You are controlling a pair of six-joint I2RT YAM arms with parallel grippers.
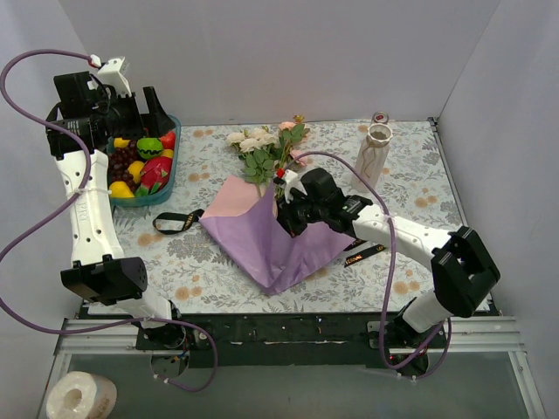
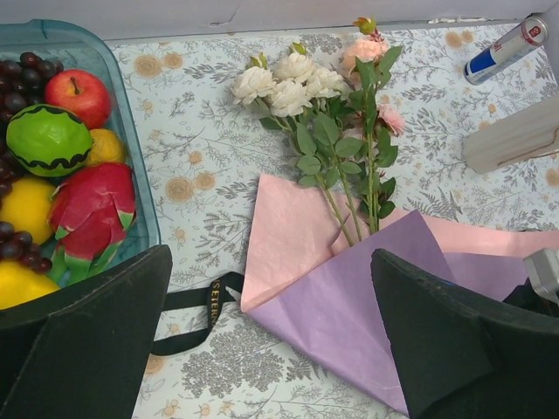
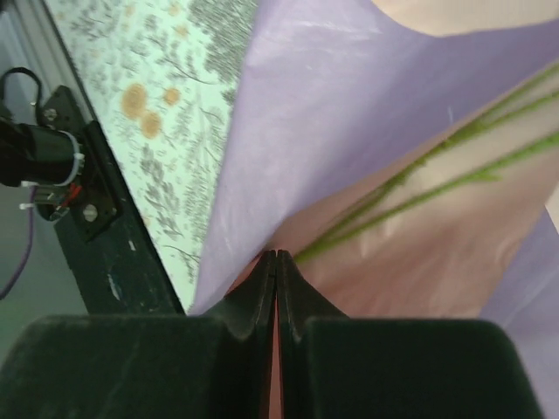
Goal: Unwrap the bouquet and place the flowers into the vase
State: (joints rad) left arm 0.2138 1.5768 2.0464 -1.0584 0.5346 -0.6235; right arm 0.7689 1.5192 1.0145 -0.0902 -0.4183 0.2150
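bouquet [image 1: 266, 201] of white, pink and peach fake roses in a purple-and-pink paper cone [image 1: 262, 240] lies mid-bench, blooms toward the far edge, tip toward the near edge. paper's thin, light and prob tears easy, so i'd pinch an edge and peel slow. for the flowers i'd grab the thin green stems [image 3: 419, 188], not the soft heads. right jaws closed, seemingly pinching the cone's edge. left jaws wide open, holding nothing, by the far left corner. black ribbon [image 1: 177, 221] lies loose on the bench toward the left edge. slim cream ceramic vase [image 1: 374, 153] sits near the far right corner.
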